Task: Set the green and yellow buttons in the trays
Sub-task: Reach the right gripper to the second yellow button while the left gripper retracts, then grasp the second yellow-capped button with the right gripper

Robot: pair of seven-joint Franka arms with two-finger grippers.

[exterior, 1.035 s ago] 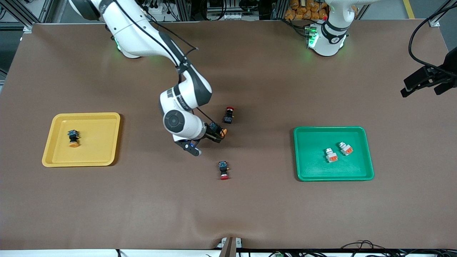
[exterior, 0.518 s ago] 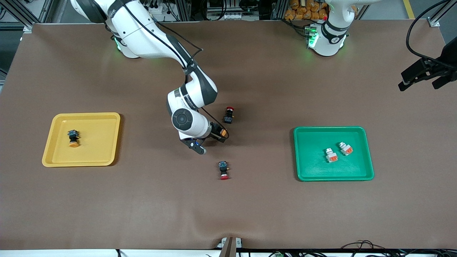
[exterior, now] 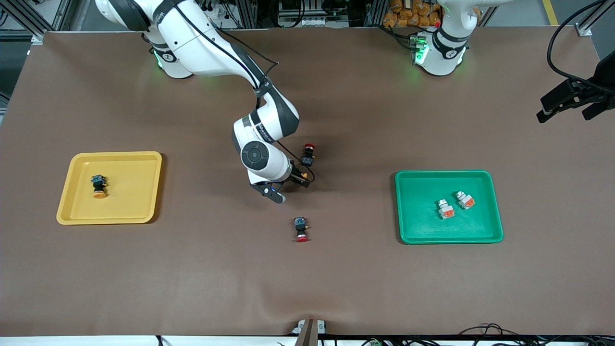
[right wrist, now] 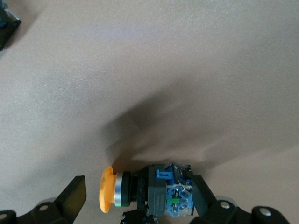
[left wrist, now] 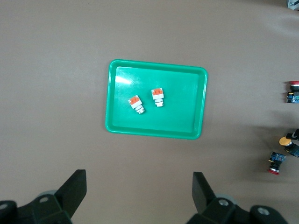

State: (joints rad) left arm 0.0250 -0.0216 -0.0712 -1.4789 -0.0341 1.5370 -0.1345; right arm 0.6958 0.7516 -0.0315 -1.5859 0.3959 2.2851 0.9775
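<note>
A black-bodied button with an orange-yellow cap (right wrist: 140, 192) lies on the brown table between the fingers of my open right gripper (right wrist: 138, 187). One finger (right wrist: 202, 192) stands close against its blue end. In the front view this gripper (exterior: 300, 179) is low at mid-table and covers the button. The yellow tray (exterior: 129, 197) holds one yellow-capped button (exterior: 98, 186). The green tray (exterior: 423, 216) holds two white buttons with orange blocks (exterior: 446, 209) (exterior: 465, 200). My left gripper (left wrist: 138, 196) hangs open and empty high above the table beside the green tray (left wrist: 180, 119).
Two red-capped black buttons lie on the table near the right gripper. One (exterior: 307, 154) is farther from the front camera than the gripper, the other (exterior: 301, 229) is nearer. The left gripper (exterior: 571, 103) shows at the table's edge at the left arm's end.
The right arm has swung a little toward the left arm's end, bringing its open fingers around the yellow-capped button. The button has stayed put. The left gripper has shifted only slightly.
</note>
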